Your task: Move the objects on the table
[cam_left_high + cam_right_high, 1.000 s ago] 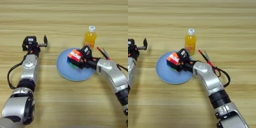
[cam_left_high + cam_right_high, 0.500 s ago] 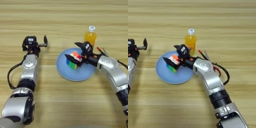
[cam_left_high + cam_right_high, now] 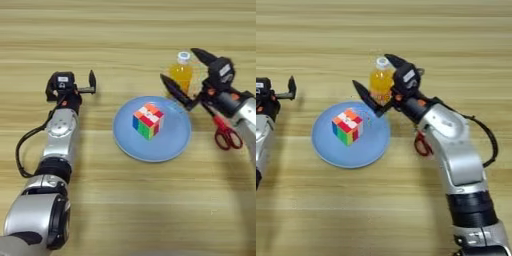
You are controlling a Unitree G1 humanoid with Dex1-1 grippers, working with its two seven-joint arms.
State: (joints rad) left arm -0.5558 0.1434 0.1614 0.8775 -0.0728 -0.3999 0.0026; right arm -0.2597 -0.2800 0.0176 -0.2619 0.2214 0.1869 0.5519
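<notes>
1. The left gripper (image 3: 86, 85) is parked at the left of the tabletop (image 3: 125, 30), well apart from every object; its fingers hold nothing and are spread open. It poses no risk where it sits.

2. The puzzle cube (image 3: 148, 120) sits free on the light-blue plate (image 3: 125, 142), roughly at its middle and turned corner-on. A knock to the plate's rim would likely slide or tip the cube.

3. The right gripper (image 3: 381, 82) has its fingers spread wide, grasping nothing, with the juice bottle (image 3: 380, 80) between them: one finger just past the bottle's far side near the cap, the other reaching high over the plate's far-right rim.

4. Main hazard, as I judge it: the bottle is tall and narrow, so uneven closing could push it over onto the plate before both fingers touch it.

5. The high finger is well clear of the plate's edge.

6. The red-handled scissors (image 3: 225, 134) lie just beside the right forearm; a sweep of that arm might nudge them.
</notes>
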